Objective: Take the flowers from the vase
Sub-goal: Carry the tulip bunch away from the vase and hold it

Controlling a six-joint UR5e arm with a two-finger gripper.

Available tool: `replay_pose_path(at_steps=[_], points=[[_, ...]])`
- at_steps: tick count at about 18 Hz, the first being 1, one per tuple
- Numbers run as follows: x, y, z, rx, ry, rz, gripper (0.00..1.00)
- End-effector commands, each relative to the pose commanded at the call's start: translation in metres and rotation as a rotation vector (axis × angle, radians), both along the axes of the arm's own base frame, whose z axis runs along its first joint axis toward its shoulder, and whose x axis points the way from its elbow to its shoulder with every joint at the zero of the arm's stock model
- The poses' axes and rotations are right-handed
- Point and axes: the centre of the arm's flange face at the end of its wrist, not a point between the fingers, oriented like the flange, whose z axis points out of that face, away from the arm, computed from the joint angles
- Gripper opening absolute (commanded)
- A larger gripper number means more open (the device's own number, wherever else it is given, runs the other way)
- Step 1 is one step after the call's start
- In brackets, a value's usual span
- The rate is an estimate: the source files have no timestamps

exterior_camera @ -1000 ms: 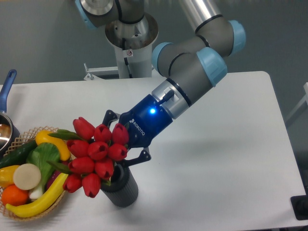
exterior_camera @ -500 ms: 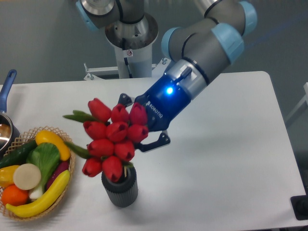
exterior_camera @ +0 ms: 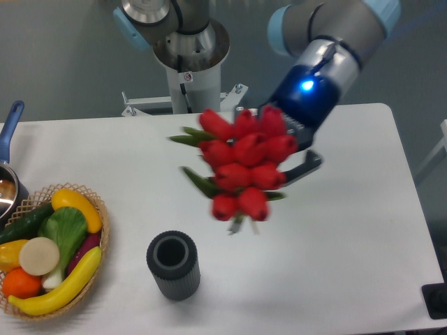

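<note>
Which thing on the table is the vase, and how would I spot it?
Start at the white table and look along its front edge, right of the basket of toy fruit. The vase stands there upright and alone, below the red flowers held up in the claw. It is the only dark grey, ribbed cylinder, and its round mouth is empty.

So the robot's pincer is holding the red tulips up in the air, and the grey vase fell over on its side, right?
Not quite. The pincer does hold the red tulips up in the air, but the grey vase did not fall over. In the camera view it stands upright on the white table, with its round opening facing up and nothing inside.
</note>
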Motion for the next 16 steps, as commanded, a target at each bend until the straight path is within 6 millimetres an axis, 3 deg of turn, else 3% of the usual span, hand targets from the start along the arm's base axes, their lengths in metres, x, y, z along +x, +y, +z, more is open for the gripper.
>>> replay_pose_path(at_steps=[3,10,16], points=[[-0.013,-0.012,-0.027,-0.173,0.063,0.117,0.05],[-0.012,-0.049,-0.102,-0.511,0.150,0.211,0.03],[-0.030,-0.061,-0.145,-0.745,0.170,0.289,0.03]])
